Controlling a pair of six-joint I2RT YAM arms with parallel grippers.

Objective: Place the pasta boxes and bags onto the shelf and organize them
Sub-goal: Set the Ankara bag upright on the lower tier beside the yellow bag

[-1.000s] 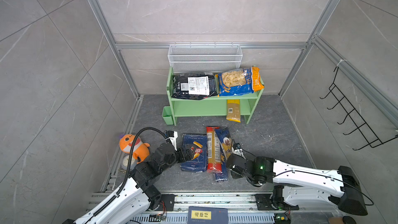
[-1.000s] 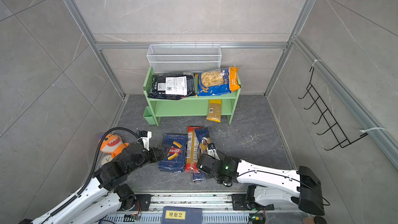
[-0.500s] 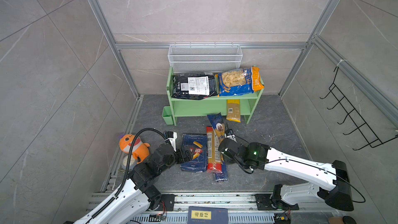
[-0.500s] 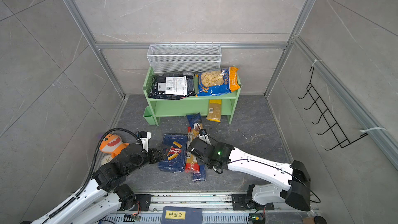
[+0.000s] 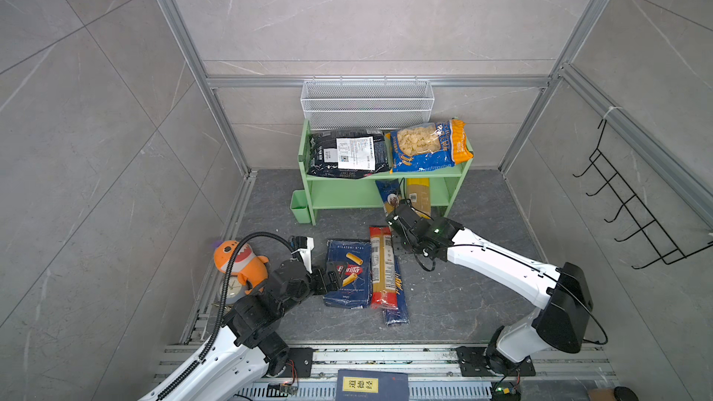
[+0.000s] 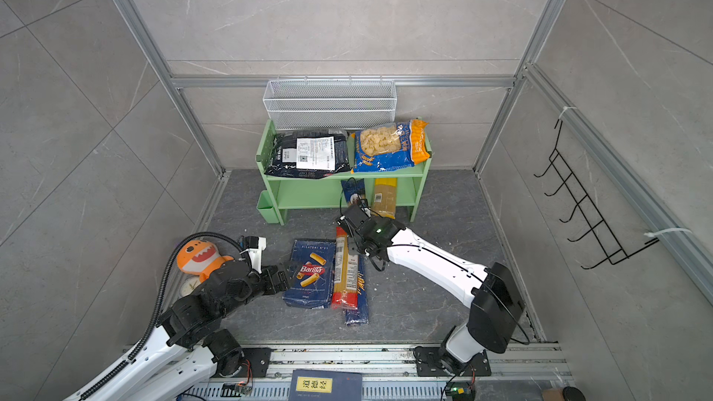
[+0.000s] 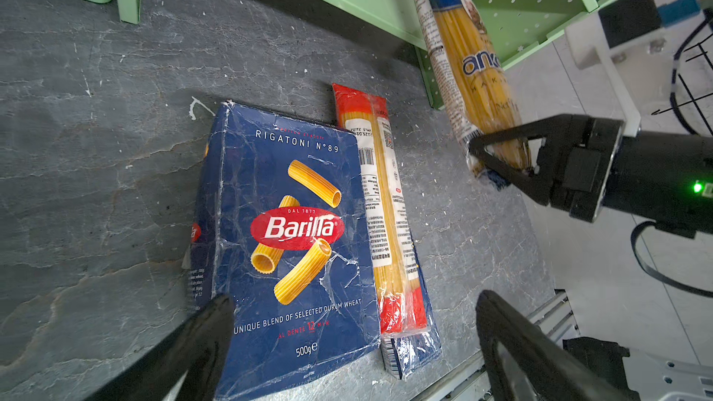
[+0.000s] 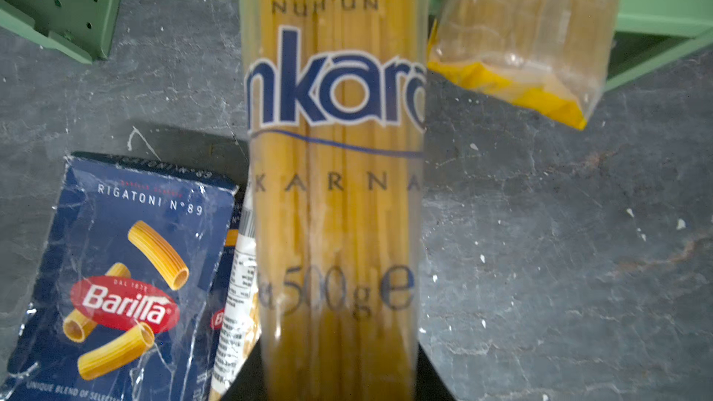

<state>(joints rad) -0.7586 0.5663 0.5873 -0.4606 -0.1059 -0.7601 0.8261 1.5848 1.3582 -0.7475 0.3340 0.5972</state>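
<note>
My right gripper [image 5: 395,218] is shut on one end of a blue-and-yellow spaghetti pack [image 5: 389,195], which it holds off the floor. The pack's far end pokes into the lower tier of the green shelf [image 5: 386,176], beside a yellow spaghetti pack [image 5: 418,192]. In the right wrist view the held pack [image 8: 335,187] fills the middle. A black bag [image 5: 347,154] and a shell pasta bag [image 5: 428,146] lie on the top tier. My left gripper [image 7: 355,302] is open over the near end of the rigatoni box [image 7: 293,225]. A red spaghetti pack [image 5: 382,268] lies on a narrow blue box [image 5: 397,312].
A white wire basket [image 5: 366,104] hangs behind the shelf, and a small green cup [image 5: 301,206] sits at its left leg. An orange plush shark [image 5: 239,264] lies left of my left arm. A dark book [image 5: 370,385] rests on the front rail. Black wall hooks [image 5: 632,202] are at right.
My right gripper has lifted the blue-and-yellow spaghetti pack from the floor pile and carried it back to the shelf's lower tier. The left arm has barely moved.
</note>
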